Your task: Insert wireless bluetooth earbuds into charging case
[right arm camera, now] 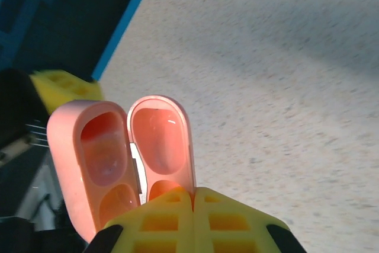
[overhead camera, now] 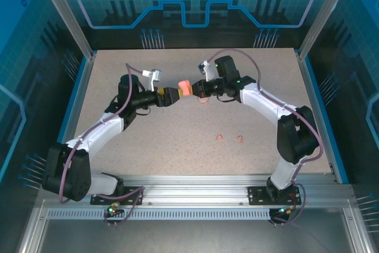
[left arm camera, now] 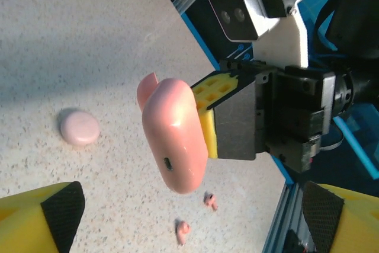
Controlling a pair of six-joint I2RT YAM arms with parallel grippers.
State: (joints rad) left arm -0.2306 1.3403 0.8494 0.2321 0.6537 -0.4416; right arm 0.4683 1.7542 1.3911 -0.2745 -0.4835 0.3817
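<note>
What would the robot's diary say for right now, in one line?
right gripper: shut on open pink case | left gripper: open, facing it | two earbuds: lying on table

Earbuds [overhead camera: 219, 137] [overhead camera: 240, 140]: two lay on table [overhead camera: 148, 146], both on arm-base side of rounded-rectangular case [overhead camera: 185, 89]. Pink cases numbered two: that one, plus one round case [left arm camera: 79, 127] near it. Arms numbered two: left arm [overhead camera: 106, 125], right arm [overhead camera: 266, 102].

The speckled beige worktop [overhead camera: 148, 140] carried a round pale-pink case [left arm camera: 79, 127] lying flat near its middle. Nearer the arm bases lay a pink earbud [overhead camera: 219, 137] and a second earbud [overhead camera: 240, 140], close together, not touching.
</note>
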